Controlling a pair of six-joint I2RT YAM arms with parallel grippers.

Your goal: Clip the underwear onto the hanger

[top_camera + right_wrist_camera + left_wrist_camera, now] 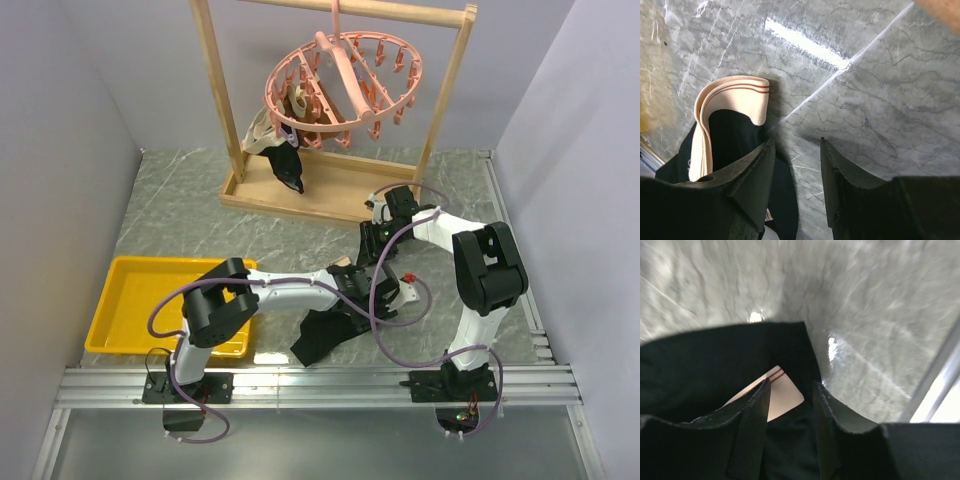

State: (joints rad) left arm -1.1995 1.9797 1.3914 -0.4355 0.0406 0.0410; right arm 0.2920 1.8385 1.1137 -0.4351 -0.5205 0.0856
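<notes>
- The underwear [322,340] lay crumpled on the table [180,220], beneath the left tool [791,385], whose jaws stood apart astride its waistband [785,392].
- The right tool [796,142] stood open just beside the underwear.

The left end effector [792,390] and right end effector [797,145] gape — half-open.

The counter [180,220] has a glossy, grey marbled surface. The underwear [325,335] is matt black cloth with a ribbed tan band. The hanger [345,75] is smooth pink plastic, the rack [215,90] pale wood.
</notes>
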